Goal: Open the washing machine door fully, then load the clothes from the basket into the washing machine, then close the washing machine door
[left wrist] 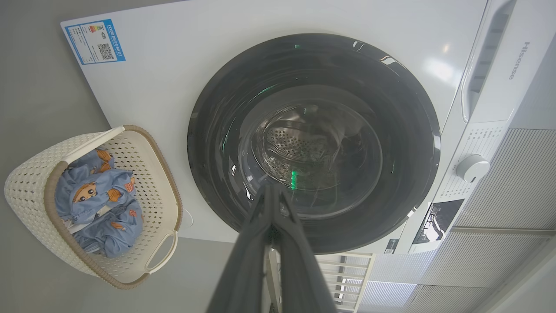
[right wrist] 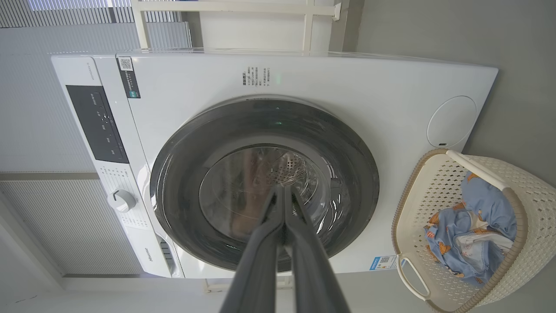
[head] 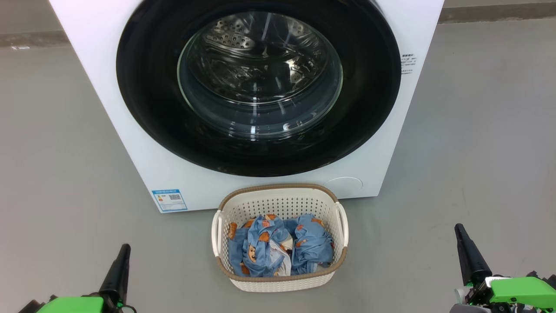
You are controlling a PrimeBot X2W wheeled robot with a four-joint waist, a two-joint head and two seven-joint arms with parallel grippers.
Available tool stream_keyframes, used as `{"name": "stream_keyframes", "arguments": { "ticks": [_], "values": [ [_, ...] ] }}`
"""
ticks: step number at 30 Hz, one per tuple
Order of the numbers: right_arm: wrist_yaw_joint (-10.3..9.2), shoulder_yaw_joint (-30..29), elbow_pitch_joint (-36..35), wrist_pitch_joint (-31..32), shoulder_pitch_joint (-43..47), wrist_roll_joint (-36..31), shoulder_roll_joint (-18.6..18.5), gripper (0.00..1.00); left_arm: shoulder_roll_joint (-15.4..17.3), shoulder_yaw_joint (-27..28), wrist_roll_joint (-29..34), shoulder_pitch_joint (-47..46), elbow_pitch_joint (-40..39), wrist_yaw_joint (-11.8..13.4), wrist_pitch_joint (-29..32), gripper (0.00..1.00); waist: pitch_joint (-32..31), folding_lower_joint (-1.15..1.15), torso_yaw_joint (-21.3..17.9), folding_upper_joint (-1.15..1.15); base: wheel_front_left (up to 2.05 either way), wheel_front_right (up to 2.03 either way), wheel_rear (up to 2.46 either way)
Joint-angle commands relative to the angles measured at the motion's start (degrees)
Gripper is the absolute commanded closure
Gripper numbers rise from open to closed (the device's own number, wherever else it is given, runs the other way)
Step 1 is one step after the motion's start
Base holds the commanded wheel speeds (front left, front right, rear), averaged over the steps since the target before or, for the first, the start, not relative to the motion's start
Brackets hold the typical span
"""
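Observation:
The white washing machine (head: 108, 108) stands ahead on the floor, its round black door (head: 143, 87) closed flat against the front, the steel drum visible through the glass. In front of it sits the cream basket (head: 280, 202) with the blue printed clothes (head: 278, 250) piled inside. My left gripper (head: 124, 248) is at the lower left, shut and empty, well left of the basket. My right gripper (head: 458, 228) is at the lower right, also shut and empty. Both wrist views show the door (left wrist: 208, 143) (right wrist: 173, 191) beyond closed fingertips (left wrist: 271, 189) (right wrist: 282, 189), and the basket (left wrist: 26, 191) (right wrist: 534, 191) with clothes (left wrist: 93, 204) (right wrist: 473, 239).
Grey floor (head: 478, 130) spreads on both sides of the machine. A blue label (head: 169, 200) marks the machine's lower left corner. The control panel with a dial (right wrist: 121, 201) runs along the machine's top. A white rack (right wrist: 221, 17) and ribbed wall lie behind.

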Motion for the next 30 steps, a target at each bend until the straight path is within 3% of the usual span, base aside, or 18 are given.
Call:
{"name": "stream_keyframes", "arguments": {
  "ticks": [1, 21, 22, 23, 30],
  "values": [
    [0.10, 1.3, -1.4, 0.5, -2.6, -0.3, -0.2, 1.00, 0.7, 2.0, 0.9, -2.5, -1.1, -0.2, 0.3, 1.00, 0.0, 0.00, 0.0, 0.00, 0.00, 0.00, 0.00],
    [0.10, 1.3, -1.4, 0.5, -2.6, -0.3, -0.2, 1.00, 0.7, 2.0, 0.9, -2.5, -1.1, -0.2, 0.4, 1.00, 0.0, 0.00, 0.0, 0.00, 0.00, 0.00, 0.00],
    [0.00, 0.0, 0.0, 0.1, 0.0, 0.0, 0.0, 1.00, 0.0, 0.0, 0.1, 0.0, 0.0, 0.0, 0.0, 1.00, 0.0, 0.00, 0.0, 0.00, 0.00, 0.00, 0.00],
    [0.00, 0.0, 0.4, 0.0, 0.2, 0.0, 0.1, 0.00, -0.1, -0.1, 0.0, 0.2, 0.4, 0.0, 0.0, 0.00, 0.0, 0.00, 0.0, 0.00, 0.00, 0.00, 0.00],
    [0.00, 0.7, 1.8, -0.8, 0.9, -0.4, 0.4, 0.00, -0.6, -0.5, 0.5, 1.4, 0.9, 0.0, -0.8, 0.00, 0.0, 0.08, 0.1, 0.00, 0.00, 0.00, 0.00]
  ]
}}
